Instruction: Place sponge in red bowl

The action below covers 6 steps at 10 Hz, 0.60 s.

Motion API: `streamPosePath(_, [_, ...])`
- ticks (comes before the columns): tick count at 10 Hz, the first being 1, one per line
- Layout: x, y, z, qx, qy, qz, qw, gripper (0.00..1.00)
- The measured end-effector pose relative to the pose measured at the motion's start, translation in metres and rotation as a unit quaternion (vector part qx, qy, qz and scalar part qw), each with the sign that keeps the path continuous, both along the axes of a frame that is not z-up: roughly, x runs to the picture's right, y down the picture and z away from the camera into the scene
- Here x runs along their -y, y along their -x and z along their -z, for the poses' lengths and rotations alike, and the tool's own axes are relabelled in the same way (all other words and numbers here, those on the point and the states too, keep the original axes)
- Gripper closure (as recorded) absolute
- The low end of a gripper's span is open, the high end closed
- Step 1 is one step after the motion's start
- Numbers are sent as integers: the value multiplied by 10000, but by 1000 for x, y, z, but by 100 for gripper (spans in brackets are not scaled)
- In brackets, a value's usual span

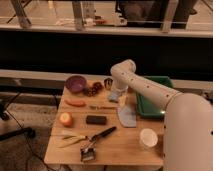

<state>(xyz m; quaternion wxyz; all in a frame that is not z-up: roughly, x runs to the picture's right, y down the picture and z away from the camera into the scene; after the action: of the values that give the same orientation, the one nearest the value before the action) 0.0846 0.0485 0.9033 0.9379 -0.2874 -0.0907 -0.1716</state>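
Observation:
The sponge (114, 96), a small light-blue pad, lies on the wooden table (120, 150) near its far middle, left of the green tray. My gripper (119, 90) hangs from the white arm's wrist right over the sponge, at or just above it. I cannot tell whether it touches the sponge. The red bowl is hidden behind my wide white forearm (187, 130) at the table's right front.
A purple bowl (76, 83), dark fruit (92, 90) and a small metal cup (107, 83) stand at the back. A carrot (76, 103), orange fruit (65, 119), black block (96, 120), grey-blue flat piece (126, 116), brush (95, 142), white bowl (148, 137) and green tray (155, 95) surround the sponge.

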Motion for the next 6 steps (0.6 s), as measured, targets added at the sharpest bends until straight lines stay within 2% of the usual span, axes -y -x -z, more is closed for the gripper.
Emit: streamPosePath(6, [7,3,-22,49,86,-222,9997,20])
